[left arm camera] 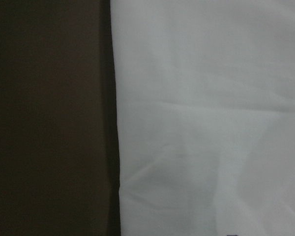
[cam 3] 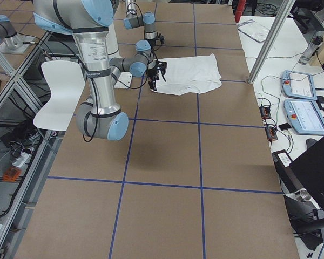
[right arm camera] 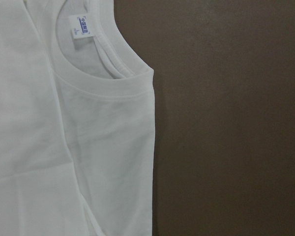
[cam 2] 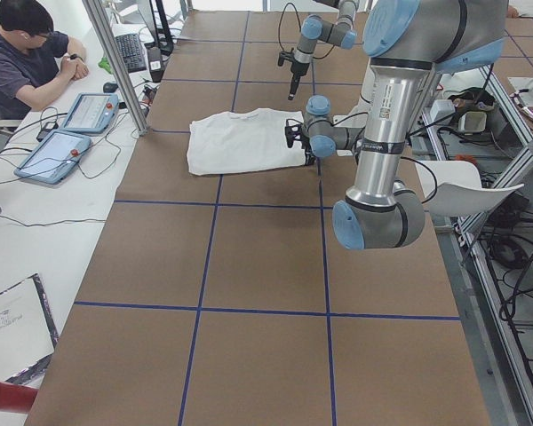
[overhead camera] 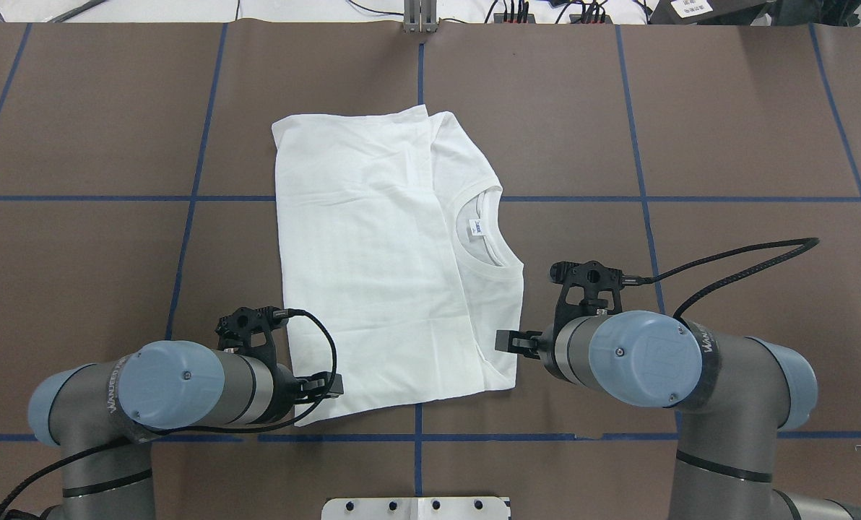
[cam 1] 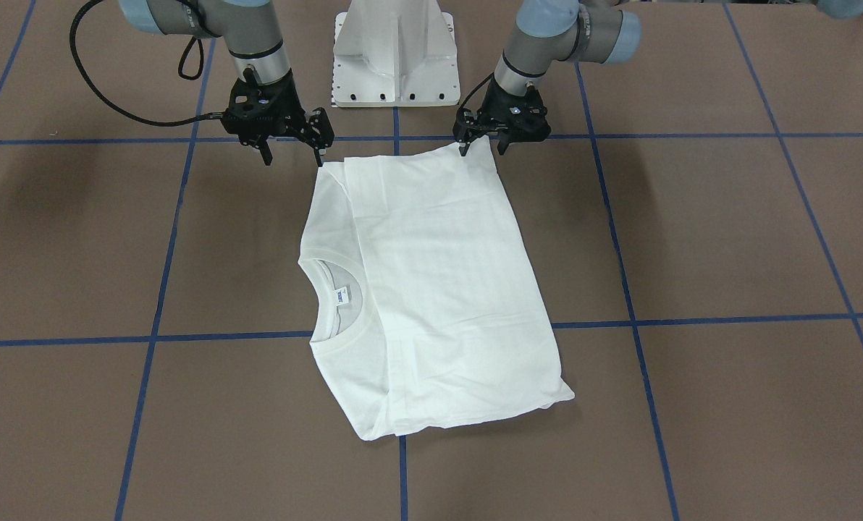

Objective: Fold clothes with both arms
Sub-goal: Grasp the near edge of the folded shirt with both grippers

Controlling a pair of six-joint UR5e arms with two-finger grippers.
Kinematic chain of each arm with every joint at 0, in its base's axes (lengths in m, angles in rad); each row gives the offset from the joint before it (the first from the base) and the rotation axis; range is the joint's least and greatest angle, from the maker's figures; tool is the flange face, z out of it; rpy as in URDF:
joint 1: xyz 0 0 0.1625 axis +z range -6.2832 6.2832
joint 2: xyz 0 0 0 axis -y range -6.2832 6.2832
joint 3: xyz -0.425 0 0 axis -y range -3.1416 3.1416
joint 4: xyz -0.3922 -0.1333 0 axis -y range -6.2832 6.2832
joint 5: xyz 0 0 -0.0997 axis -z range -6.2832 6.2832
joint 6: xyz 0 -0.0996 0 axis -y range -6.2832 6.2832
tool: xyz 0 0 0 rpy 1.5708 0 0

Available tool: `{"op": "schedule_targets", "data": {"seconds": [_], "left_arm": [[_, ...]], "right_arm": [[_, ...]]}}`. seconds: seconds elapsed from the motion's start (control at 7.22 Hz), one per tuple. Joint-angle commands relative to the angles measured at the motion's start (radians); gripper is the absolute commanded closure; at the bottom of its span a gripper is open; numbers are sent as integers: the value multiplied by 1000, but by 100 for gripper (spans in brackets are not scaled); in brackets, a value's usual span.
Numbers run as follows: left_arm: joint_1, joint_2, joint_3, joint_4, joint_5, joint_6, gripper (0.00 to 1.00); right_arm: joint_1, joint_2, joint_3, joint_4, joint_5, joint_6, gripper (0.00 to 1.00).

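The white T-shirt (cam 1: 431, 289) lies folded lengthwise on the brown worktop (cam 1: 692, 239), my black left gripper (cam 1: 483, 151) and right gripper (cam 1: 295, 161) both spread open at its near corners, the crosswise fold not yet made, I judge.

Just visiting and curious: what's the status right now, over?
Left end effector open astride one near shirt corner; right end effector open beside the other. Shirt folded, flat. Nothing in the way.

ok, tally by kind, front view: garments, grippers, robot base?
White T-shirt: 1
Black grippers: 2, left gripper and right gripper
White pedestal base: 1
Total: 4
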Motion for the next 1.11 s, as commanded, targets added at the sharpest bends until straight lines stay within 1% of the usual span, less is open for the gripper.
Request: {"op": "schedule_targets", "data": {"seconds": [0.0, 0.42, 0.55, 0.69, 0.83, 0.97], "left_arm": [[2, 1, -2, 6, 1, -4, 51], [4, 4, -5, 9, -2, -6, 51], [4, 4, -5, 9, -2, -6, 57], [4, 2, -5, 10, -2, -40, 87], [7, -4, -5, 26, -2, -64, 100], [11, -7, -5, 36, -2, -65, 100]], "right_arm": [[-5, 2, -1, 0, -4, 0, 0], [-10, 4, -3, 0, -4, 0, 0], [-11, 4, -4, 0, -6, 2, 0], [-16, 1, -6, 0, -7, 3, 0], [-24, 4, -15, -3, -16, 30, 0], [-33, 5, -17, -15, -17, 158, 1]]}}
